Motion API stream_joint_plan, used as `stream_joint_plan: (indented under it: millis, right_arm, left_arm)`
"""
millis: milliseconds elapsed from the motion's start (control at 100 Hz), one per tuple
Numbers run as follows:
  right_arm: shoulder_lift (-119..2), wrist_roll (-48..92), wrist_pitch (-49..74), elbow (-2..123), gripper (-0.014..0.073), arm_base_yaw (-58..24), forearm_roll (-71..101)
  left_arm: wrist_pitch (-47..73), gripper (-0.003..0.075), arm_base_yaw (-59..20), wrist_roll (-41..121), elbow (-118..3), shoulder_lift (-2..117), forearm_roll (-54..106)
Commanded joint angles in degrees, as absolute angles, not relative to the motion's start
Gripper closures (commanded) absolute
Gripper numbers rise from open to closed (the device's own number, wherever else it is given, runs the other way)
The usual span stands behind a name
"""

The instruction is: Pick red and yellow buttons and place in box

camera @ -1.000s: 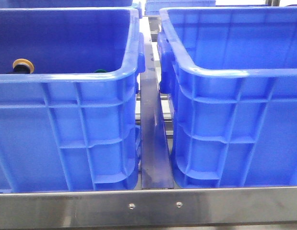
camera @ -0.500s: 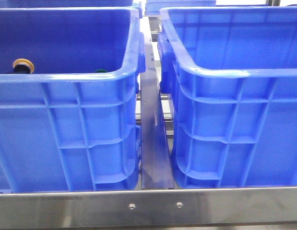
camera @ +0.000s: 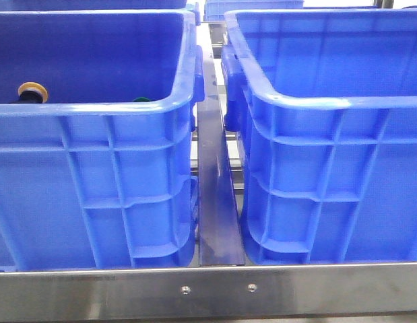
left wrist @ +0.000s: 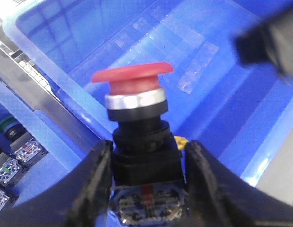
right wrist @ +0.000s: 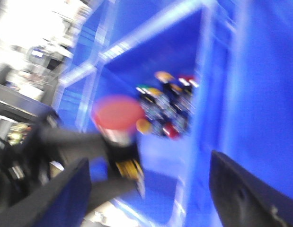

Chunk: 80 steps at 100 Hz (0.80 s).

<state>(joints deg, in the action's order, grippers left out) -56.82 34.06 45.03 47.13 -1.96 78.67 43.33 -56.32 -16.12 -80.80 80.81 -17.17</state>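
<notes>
The red mushroom-capped push button with a silver collar and black body [left wrist: 137, 111] sat at the centre of the left wrist frame, clamped at its black base between the black fingers of the left gripper [left wrist: 145, 175]. Behind it, filling the upper frame, lay the bright blue plastic crate [left wrist: 222, 85]. In the blurred right wrist frame, the right gripper [right wrist: 146, 189] stood wide apart, holding nothing. In the front frame's left crate [camera: 93, 111], a yellow-orange capped button [camera: 33, 91] rested at the far left.
</notes>
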Motion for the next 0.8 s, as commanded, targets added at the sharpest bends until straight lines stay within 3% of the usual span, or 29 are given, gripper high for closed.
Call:
stream_joint_plan:
  millis: [0, 180, 510, 790]
  right_arm:
    - [-59.38, 39.97, 46.82, 50.56, 0.0046, -1.86, 87.35]
    - [-66.38, 41.3, 51.46, 55.54, 0.0046, -2.51, 88.77]
    - [-74.2, 42.86, 50.33, 61.16, 0.0064, -11.09, 88.67]
    - [-74.81, 42.86, 50.92, 61.36, 0.0342, -12.06, 88.67]
  left_arm:
    - [39.36, 0.0741, -56.78, -16.24, -82.66, 78.53, -17.77]
    - [39.36, 0.0741, -56.78, -16.24, -82.66, 78.53, -17.77]
    - [39.48, 0.0741, -56.78, -16.16, -82.66, 78.53, -17.77]
    - [39.61, 0.0741, -56.78, -16.16, -82.66, 78.53, -17.77]
